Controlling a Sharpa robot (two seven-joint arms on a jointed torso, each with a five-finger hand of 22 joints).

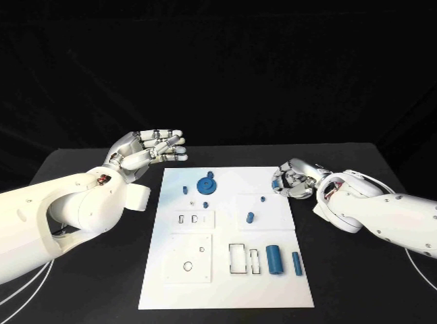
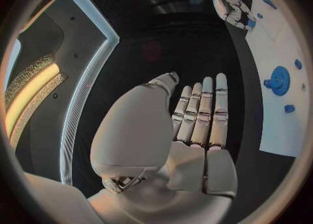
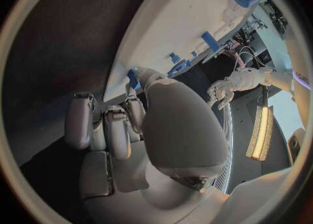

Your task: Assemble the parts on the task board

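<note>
Head view: white board (image 1: pixel 228 283) lies mid-counter (image 1: pixel 82 169), blue parts on it. Gear (image 1: pixel 207 185) sits at the far middle, a small peg (image 1: pixel 186 190) just left of it. Big cylinder (image 1: pixel 275 258) and a thinner pin (image 1: pixel 297 262) lie near right, beside the rectangular slots. Another small piece (image 1: pixel 250 217) sits mid-board.

Right hand (image 1: pixel 294 178) is at the board's far right edge, fingers curled in. Left wrist view shows a small blue piece (image 2: pixel 251 23) at its fingertips, so it looks pinched, likely picked for insertion, though which socket it suits I can't tell.

Left hand (image 1: pixel 152 150) hovers off the board's far left corner, fingers straight and together, holding nothing. Probably parked clear so the right can work.

Most parts lie loose; assembly looks early.
</note>
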